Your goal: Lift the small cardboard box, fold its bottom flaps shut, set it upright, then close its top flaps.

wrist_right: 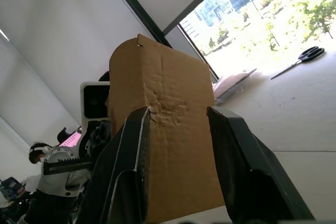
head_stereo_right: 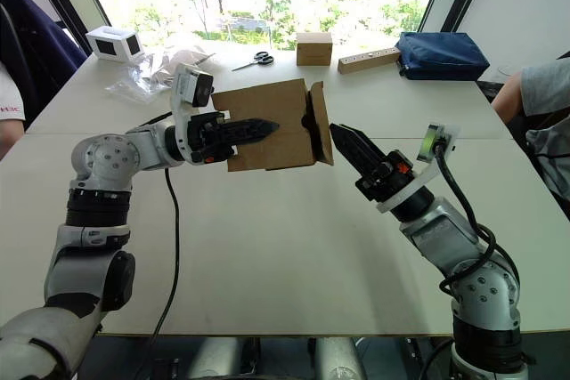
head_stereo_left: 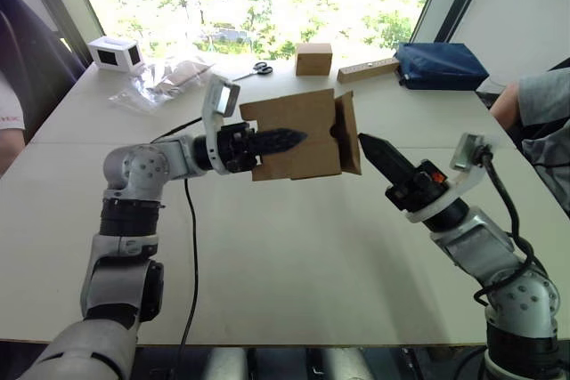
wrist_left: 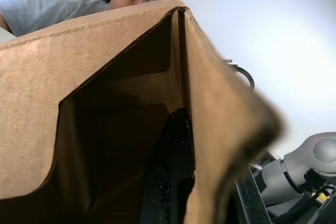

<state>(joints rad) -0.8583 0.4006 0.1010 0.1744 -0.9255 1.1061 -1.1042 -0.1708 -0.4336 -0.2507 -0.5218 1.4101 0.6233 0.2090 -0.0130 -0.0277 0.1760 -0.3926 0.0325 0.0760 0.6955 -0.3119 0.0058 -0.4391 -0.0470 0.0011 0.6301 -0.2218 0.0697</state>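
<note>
Gripping the small cardboard box (head_stereo_left: 303, 135) aloft, left gripper (head_stereo_left: 283, 140)

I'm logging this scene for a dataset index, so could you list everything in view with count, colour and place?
small cardboard box: one, plain brown, held in the air over the table's middle, flaps open toward the right gripper.
table: one, off-white, spanning the scene.
smaller cardboard cube: one, brown, far edge by the window.
wooden strip: one, light brown, right of the cube.
scissors: one pair, black handles, left of the cube.
blue pouch: one, dark blue, far right.
white device: one, white with dark face, far left corner.
plastic bags: clear, crumpled, beside the device.
cable: one, black, running off the near edge.
left gripper: black, shut on the box wall.
right gripper: black, open, beside the flaps.
</note>
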